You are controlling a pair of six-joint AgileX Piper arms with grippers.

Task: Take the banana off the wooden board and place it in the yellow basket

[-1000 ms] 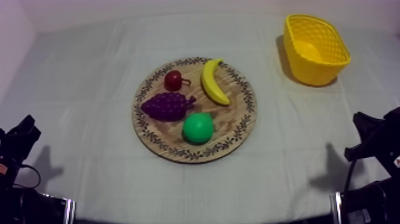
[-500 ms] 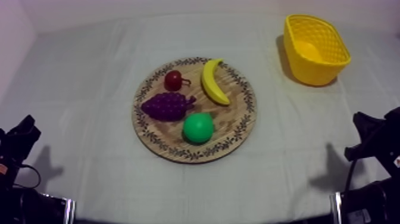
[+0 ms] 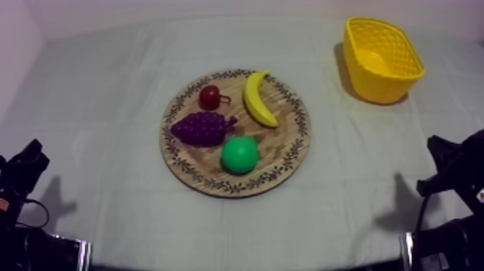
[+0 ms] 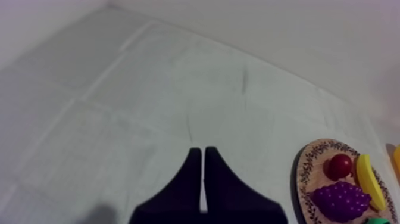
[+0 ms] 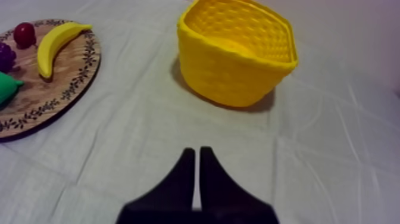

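Yellow banana (image 3: 258, 99) lies untouched on the wooden board (image 3: 285, 148), basket (image 3: 378, 85) at far right empty, both jaws clenched on nothing: the whole pick-and-place is left.

Banana (image 3: 259, 99) on wooden board (image 3: 282, 144)

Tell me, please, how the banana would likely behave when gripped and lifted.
The banana looks like smooth moulded plastic, so probably stiff, light and slippery. Its curve, lying flat on the wooden board, may pivot if gripped off-centre.
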